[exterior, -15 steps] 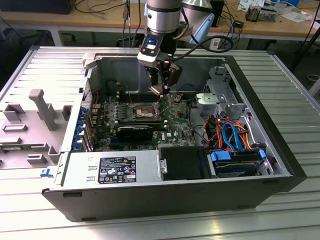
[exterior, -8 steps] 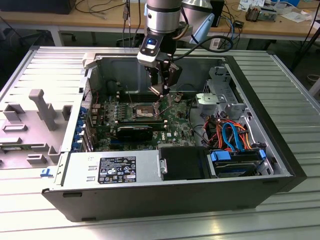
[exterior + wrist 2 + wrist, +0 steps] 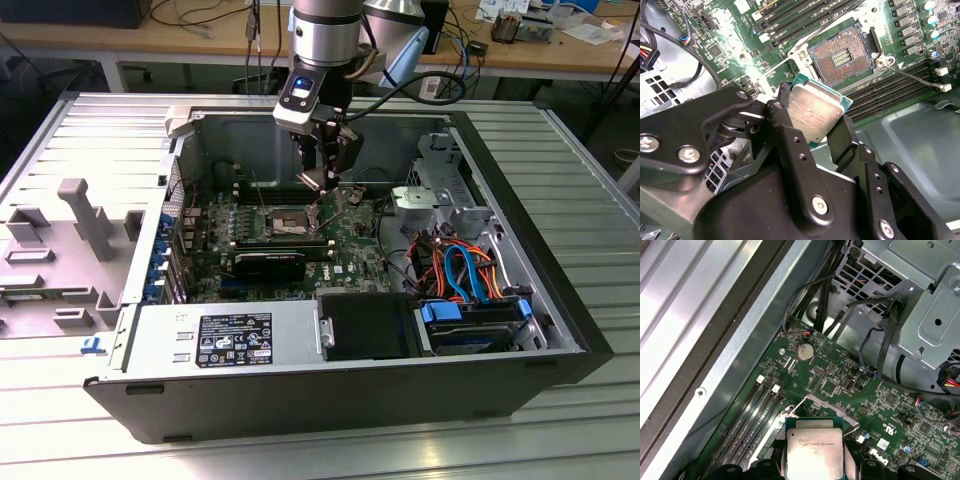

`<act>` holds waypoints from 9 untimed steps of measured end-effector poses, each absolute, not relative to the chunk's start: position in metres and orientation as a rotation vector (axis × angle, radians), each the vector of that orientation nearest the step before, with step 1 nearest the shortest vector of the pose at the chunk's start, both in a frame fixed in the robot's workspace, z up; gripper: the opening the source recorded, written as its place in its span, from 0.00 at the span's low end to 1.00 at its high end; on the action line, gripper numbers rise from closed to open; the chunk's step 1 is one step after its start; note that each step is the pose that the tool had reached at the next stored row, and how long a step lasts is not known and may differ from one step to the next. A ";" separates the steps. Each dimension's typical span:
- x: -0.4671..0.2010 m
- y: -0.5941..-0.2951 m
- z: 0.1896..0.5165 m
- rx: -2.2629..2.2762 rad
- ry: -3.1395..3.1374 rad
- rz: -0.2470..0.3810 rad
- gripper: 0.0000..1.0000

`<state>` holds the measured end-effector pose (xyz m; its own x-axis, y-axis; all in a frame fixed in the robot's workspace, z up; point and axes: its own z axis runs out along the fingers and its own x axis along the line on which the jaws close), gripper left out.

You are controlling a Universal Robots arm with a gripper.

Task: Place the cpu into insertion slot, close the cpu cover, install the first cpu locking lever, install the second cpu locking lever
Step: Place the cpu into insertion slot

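The gripper (image 3: 812, 120) pinches the cpu (image 3: 816, 111) by two opposite edges, the other two edges free. Just beyond its fingertips the insertion slot (image 3: 842, 55) lies uncovered, gold contacts bare, apart from the chip. A thin wire lever (image 3: 917, 79) is swung aside beside it. The computer case (image 3: 330, 400) walls stand well apart from the tool.

The arm (image 3: 325, 35) is a round silver tube with a light blue cap (image 3: 408, 48). A small box (image 3: 298, 95) on it glows blue. A black cable (image 3: 400, 88) loops beside it. The gripper (image 3: 814, 112) is black, with flat metal links and shiny silver screws (image 3: 820, 205).
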<state>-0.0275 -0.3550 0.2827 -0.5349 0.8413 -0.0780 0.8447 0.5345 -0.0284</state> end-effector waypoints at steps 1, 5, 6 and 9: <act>-0.027 -0.355 0.283 1.487 2.703 -0.096 0.54; -0.027 -0.355 0.283 1.487 2.703 -0.096 0.54; -0.027 -0.355 0.283 1.487 2.703 -0.096 0.54; -0.027 -0.355 0.283 1.493 2.700 -0.097 0.54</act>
<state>-0.0275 -0.3550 0.2827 -0.5309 0.8438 -0.0781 0.8473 0.5304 -0.0283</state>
